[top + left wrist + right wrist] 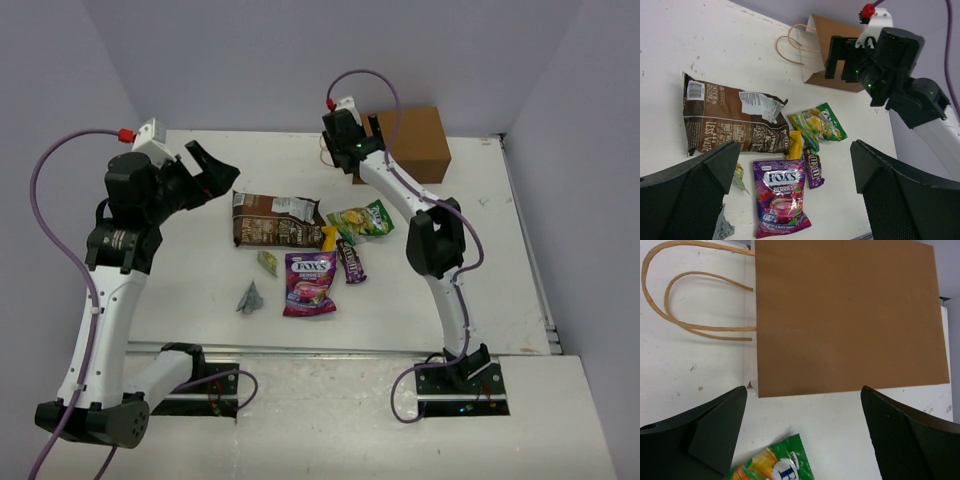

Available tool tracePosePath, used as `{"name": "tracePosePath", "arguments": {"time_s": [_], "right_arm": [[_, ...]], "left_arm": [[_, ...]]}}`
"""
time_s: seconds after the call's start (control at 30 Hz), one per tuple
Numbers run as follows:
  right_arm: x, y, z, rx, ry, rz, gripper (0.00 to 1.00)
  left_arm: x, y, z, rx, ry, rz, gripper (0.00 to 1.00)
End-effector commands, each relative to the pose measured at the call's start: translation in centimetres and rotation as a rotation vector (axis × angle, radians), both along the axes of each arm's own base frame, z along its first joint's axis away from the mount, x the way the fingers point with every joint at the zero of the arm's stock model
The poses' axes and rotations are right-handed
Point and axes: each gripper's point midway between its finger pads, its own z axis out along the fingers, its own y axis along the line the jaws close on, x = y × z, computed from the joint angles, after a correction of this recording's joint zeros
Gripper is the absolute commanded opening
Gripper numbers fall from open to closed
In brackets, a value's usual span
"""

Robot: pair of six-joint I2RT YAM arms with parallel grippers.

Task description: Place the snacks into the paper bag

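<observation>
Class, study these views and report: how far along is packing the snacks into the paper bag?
Done: nothing yet; the paper bag lies on its side. In hand: nothing; the left gripper and right gripper are open and empty. Left: every snack, including the Fox's pouch, long brown wrapper and green bag, sits on the table.

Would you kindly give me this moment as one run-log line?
left gripper open, near snacks | right gripper open, at paper bag | snacks all on table
</observation>
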Motion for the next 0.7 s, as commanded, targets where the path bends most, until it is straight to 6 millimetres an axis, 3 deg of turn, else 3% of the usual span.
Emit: {"name": "tracePosePath", "arguments": {"time_s": [0.0, 0.2, 0.5, 0.53, 0.6, 0.63, 0.67], "right_arm": [[1.8, 1.4, 0.1, -0.007, -0.056, 0.019, 0.99], [3.3, 1.7, -1.9, -0.055, -0.088, 0.027, 0.99], [5.3, -1.0, -1.6, -0.214, -0.213, -0.118, 0.99], [5.3, -1.0, -1.6, -0.218, -0.221, -0.122, 0.95], [5.3, -1.4, -1.6, -0.246, -0.225, -0.134, 0.7], [5.3, -1.5, -1.4, -0.249, -0.228, -0.137, 0.55], [5.3, -1.6, -1.2, -0.256, -0.232, -0.142, 0.27]], "left_arm": [[-0.1, -0.1, 1.2, -0.006, -0.039, 0.003, 1.0], [0.2, -0.3, 0.7, -0.001, -0.031, 0.001, 1.0], [0.5, -0.5, 0.0, 0.008, -0.022, -0.01, 1.0], [0.5, -0.6, -0.1, 0.01, -0.021, -0.012, 1.0], [0.5, -0.6, -0.2, 0.01, -0.018, -0.013, 1.0], [0.4, -0.7, -0.3, 0.009, -0.018, -0.015, 1.0], [0.4, -0.6, -0.5, 0.01, -0.013, -0.015, 1.0]]}}
